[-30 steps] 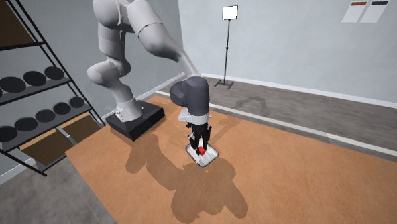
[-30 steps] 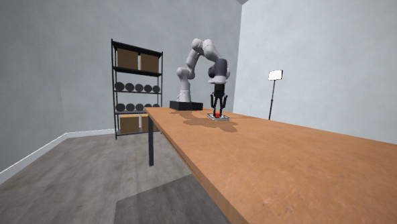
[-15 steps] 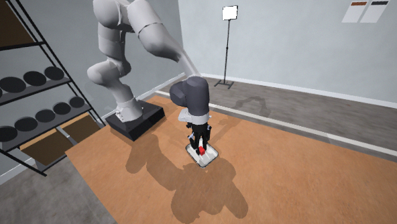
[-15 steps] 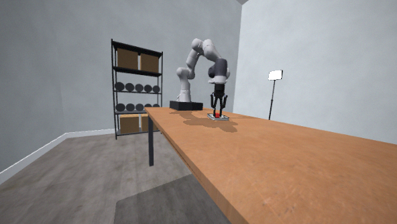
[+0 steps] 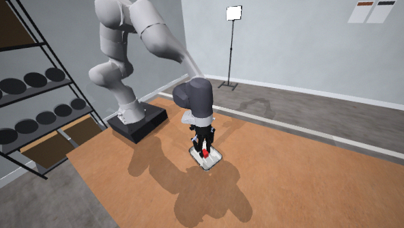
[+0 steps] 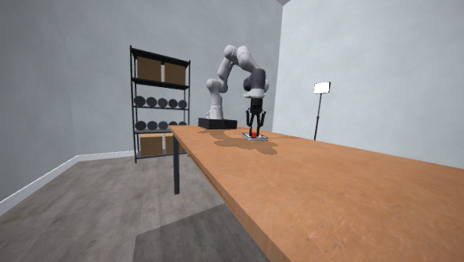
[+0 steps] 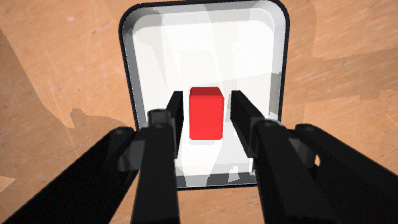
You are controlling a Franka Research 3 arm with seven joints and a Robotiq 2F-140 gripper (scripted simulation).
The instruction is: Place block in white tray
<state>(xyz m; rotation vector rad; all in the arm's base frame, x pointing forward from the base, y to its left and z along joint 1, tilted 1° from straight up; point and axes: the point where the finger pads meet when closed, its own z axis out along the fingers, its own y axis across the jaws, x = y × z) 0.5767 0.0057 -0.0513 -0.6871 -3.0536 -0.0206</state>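
Note:
The red block [image 7: 206,113] rests on the floor of the white tray [image 7: 205,85], near its middle. My gripper [image 7: 207,105] hangs straight down over the tray with one black finger on each side of the block. The fingers are open, with a narrow gap of white floor showing on both sides of the block. In the top view the block [image 5: 205,153] shows red beside the fingertips [image 5: 202,150] inside the tray [image 5: 205,158]. In the exterior view the gripper [image 6: 255,127] stands over the tray [image 6: 255,138] and the block [image 6: 254,134] is a small red spot.
The tray sits on a long orange-brown table [image 6: 313,176]. The arm's black base [image 5: 138,123] stands at the table's back left. A black shelf rack [image 6: 160,103] with boxes and dark discs stands beyond the table. A lamp on a stand [image 5: 233,44] is by the far wall.

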